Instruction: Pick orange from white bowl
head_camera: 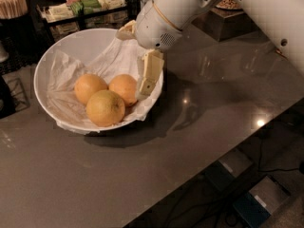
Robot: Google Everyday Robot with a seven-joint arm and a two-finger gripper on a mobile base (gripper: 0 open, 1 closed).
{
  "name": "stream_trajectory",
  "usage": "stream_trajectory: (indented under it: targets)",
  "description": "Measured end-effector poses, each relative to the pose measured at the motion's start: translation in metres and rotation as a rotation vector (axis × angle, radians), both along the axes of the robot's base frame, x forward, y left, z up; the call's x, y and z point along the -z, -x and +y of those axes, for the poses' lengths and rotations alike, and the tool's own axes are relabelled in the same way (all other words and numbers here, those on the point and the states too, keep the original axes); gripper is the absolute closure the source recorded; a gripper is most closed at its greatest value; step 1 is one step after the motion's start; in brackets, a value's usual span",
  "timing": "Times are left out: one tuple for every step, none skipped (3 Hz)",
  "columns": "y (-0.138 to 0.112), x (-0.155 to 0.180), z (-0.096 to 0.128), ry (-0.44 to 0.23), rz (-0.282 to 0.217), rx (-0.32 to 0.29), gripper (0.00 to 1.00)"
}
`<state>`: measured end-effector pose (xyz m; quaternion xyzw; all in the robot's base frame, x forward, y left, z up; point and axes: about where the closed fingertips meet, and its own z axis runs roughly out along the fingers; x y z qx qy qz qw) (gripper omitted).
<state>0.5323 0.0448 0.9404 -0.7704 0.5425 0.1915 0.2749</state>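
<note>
The white bowl with crumpled paper lining stands on the dark counter at the left. Three fruits lie in it. The orange, the deepest in colour, is the right one. A paler fruit lies to its left and a larger yellower fruit in front. My gripper hangs over the bowl's right side, open. One cream finger points down just right of the orange, close to or touching it. The other finger sticks out over the back of the bowl.
The white arm comes in from the upper right. A tray of packaged snacks and a holder of sticks stand behind the bowl. A dark box sits at the back right. The counter edge runs diagonally at the lower right.
</note>
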Motion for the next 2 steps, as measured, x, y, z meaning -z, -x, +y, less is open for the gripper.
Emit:
stream_trajectory:
  targets:
    - [0.0009,0.0139,-0.0035,0.009,0.025,0.004,0.18]
    - [0.0008,0.0171,-0.0046,0.015,0.027,0.0,0.15]
